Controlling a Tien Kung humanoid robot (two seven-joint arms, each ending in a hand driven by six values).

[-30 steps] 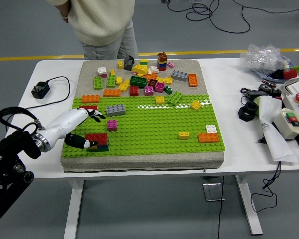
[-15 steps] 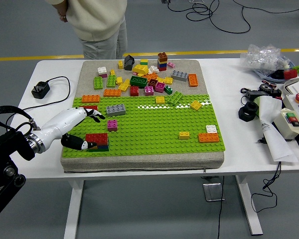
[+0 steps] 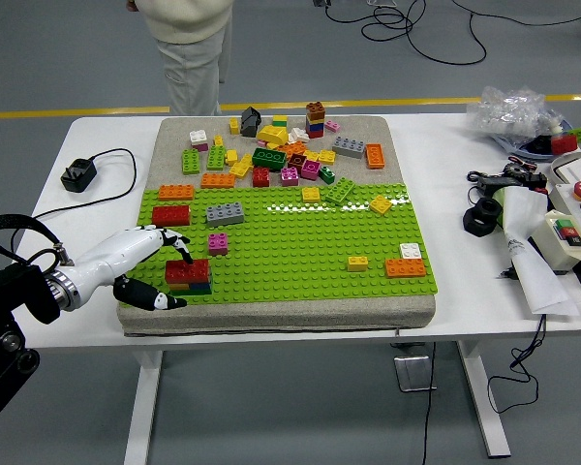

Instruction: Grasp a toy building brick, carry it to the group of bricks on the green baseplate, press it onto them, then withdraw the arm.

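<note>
Left hand: the left hand (image 3: 153,271) comes in from the lower left and sits at the near-left corner of the green baseplate (image 3: 300,254), white fingers spread loosely and pinching nothing; one dark fingertip is at the top of the red brick, near the middle of its back edge, and the thumb tip is in front of the stack.
Right hand: not in view.
Step in hand: judged from how things lie, the brick is already on the stack and the arm is at the pressing stage.
Next move: calls for keeping the fingertip on top of the red brick and pressing it down firmly onto the stack.
Task's thing: the red brick (image 3: 189,272) sits on top of a small stack (image 3: 191,286) with green and darker layers under it, near the left front corner of the baseplate; it looks level and square to the studs.
Around it: 1 pink brick (image 3: 218,243) just beyond, 1 grey brick (image 3: 225,214) farther back.
Desk: the white desk (image 3: 455,165) carries the padded mat.
</note>
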